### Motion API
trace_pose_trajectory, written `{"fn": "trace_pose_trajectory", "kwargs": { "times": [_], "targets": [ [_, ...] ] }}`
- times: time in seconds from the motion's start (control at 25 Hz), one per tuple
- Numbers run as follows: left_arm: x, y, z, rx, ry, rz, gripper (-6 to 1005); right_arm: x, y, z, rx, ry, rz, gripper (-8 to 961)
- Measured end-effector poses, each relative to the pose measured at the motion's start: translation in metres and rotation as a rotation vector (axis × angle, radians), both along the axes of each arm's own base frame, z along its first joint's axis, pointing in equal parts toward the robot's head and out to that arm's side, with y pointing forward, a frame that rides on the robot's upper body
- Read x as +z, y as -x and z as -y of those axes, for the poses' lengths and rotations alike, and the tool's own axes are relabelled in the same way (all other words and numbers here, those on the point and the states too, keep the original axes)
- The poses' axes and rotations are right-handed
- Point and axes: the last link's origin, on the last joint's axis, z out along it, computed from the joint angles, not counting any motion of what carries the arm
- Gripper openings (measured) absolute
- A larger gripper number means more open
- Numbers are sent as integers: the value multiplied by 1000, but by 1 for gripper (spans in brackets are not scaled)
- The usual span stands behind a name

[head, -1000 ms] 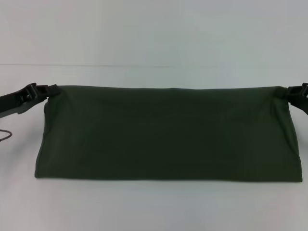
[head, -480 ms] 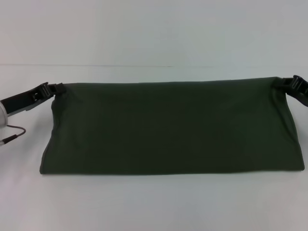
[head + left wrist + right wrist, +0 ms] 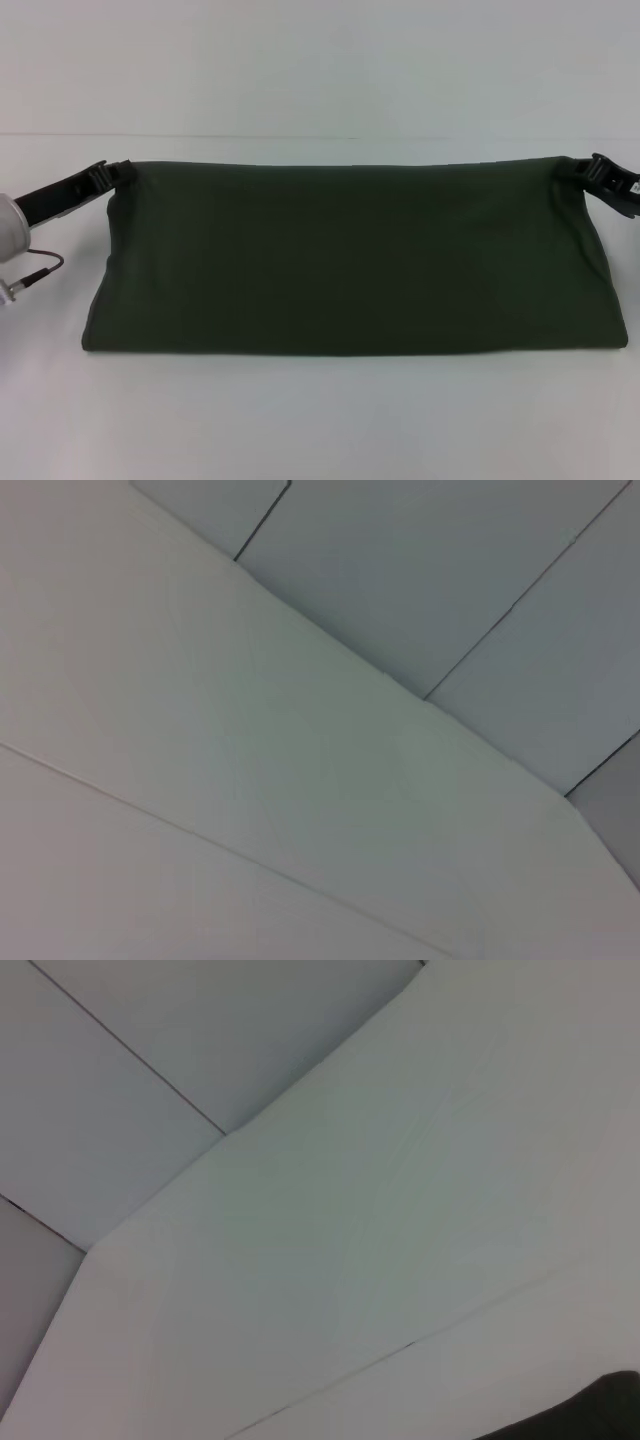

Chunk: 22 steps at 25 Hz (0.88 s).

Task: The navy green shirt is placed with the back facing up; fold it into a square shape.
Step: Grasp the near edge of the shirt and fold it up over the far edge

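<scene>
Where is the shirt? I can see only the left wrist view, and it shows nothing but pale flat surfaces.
Observer: The head view shows the shirt as a wide dark green band, folded over and lying across the white table.
Operator: What are the arms doing?
Observer: The left gripper has its jaws shut on the shirt's far left corner. The right gripper holds the far right corner the same way.
Operator: Does the other wrist camera see it?
Observer: Barely. The right wrist view catches only a small dark patch of the cloth.
</scene>
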Motion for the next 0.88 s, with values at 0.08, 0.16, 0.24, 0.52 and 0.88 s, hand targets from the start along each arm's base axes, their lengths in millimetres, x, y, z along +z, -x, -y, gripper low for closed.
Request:
{"fn": "trace_pose_trajectory", "kwargs": {
  "times": [0.08, 0.16, 0.24, 0.52, 0.88],
  "targets": [
    [-3, 0, -1, 10, -6, -15, 15, -3, 2, -1, 9, -6, 12, 57],
    [-7, 1, -2, 20, -12, -27, 15, -5, 4, -3, 15, -14, 23, 58],
    [-11, 0, -3, 28, -19, -35, 15, -7, 6, -5, 18, -18, 36, 59],
    [-24, -2, -6, 56, -50, -59, 28, -20, 8, -11, 16, -21, 108, 62],
    [-42, -2, -9, 85, -48, -102, 83, -26, 6, -14, 15, -45, 175, 173]
  ]
}}
